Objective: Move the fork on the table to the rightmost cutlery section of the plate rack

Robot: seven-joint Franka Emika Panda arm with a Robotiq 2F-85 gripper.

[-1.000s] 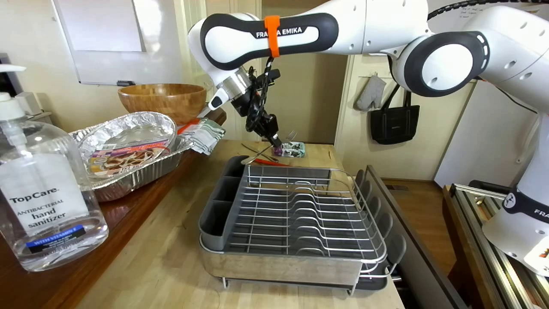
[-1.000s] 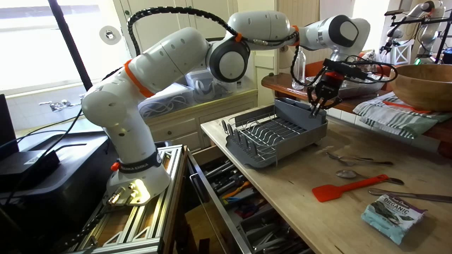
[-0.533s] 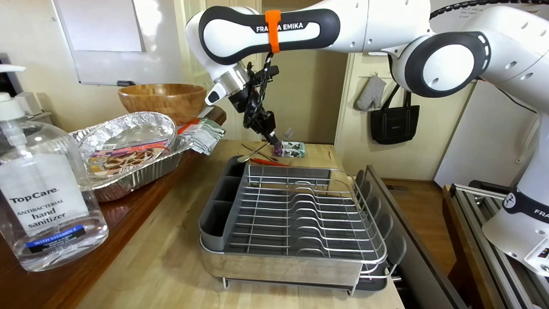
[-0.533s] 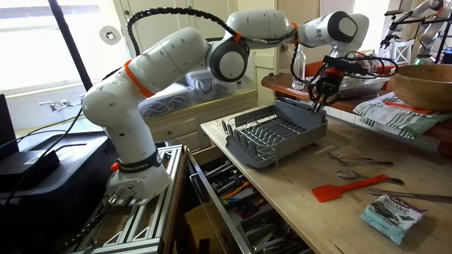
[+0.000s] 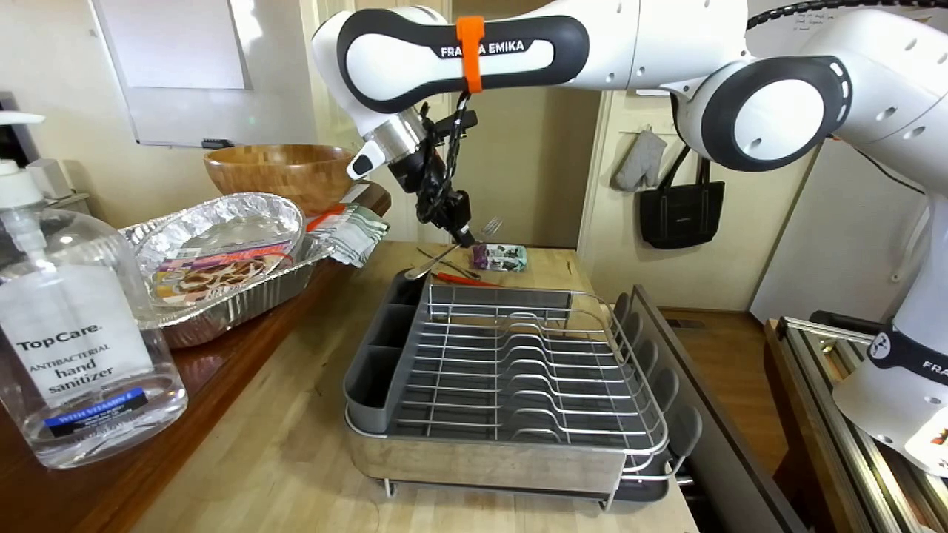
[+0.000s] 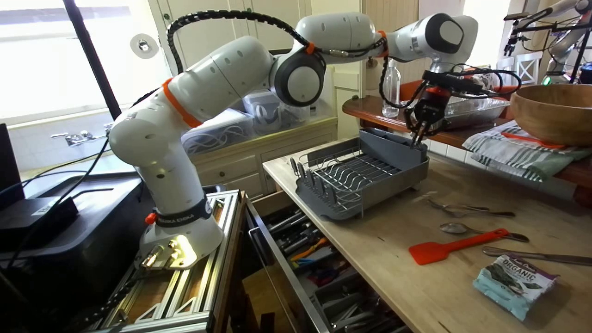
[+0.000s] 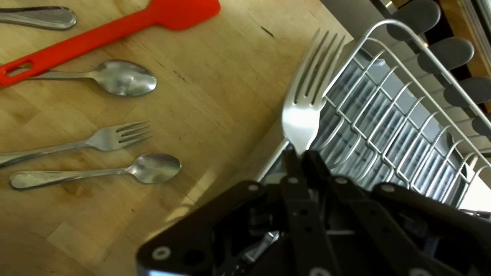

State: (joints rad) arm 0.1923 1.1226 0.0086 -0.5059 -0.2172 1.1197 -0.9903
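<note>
1 window (image 6: 41, 69) glows white beside cream cabinets (image 6: 208, 33) — brown wood floor (image 5: 700, 363) shows below a pale wall (image 5: 703, 277).

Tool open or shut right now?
Shut on a metal fork: in the wrist view, the tool clamps it behind the head, tines poking out.

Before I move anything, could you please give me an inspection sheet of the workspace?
Surface: light wooden table, small dark marks.
Job's things: held fork slanting near the end of the cutlery holder, whether inside cannot tell; plate rack on the table.
Clutter: red spatula over one spoon; another spoon beside a loose fork; snack packet; another metal utensil, kind unclear.
Gripper: shut on the held fork.
Cables: black cable arching above the arm; no snag seen.
Surroundings: open utensil drawer below the table; wooden bowl and hand sanitizer on a raised ledge.
</note>
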